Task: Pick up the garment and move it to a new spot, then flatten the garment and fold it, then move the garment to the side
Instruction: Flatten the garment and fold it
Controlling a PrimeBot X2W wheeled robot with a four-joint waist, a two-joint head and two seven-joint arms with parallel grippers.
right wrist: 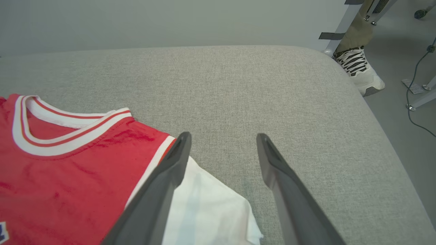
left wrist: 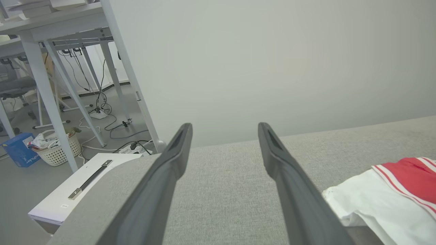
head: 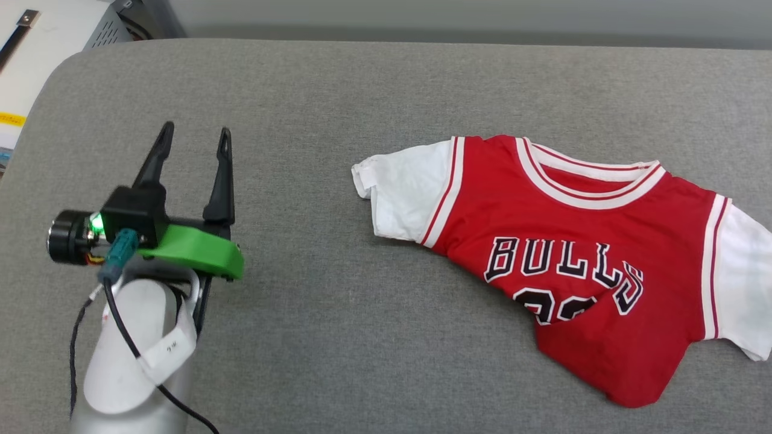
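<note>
Hem of the Bulls jersey [head: 579, 241] lies bunched under. Both the left gripper [head: 196, 128] and right gripper [right wrist: 223, 136] gape empty; pinch the hem corners and pull taut.

Left gripper [head: 196, 128]: both dark fingers spread wide, pointing straight ahead and away from the robot's body, with the left finger's tip slightly ahead of the right one's. Directly behind the fingers a green bracket [head: 202, 250] joins the gripper to the pale forearm [head: 136, 355], and a black cable [head: 120, 325] runs back along that forearm. Right gripper [right wrist: 223, 136]: fingers likewise wide apart, tips level with each other, angled forward and down.
</note>
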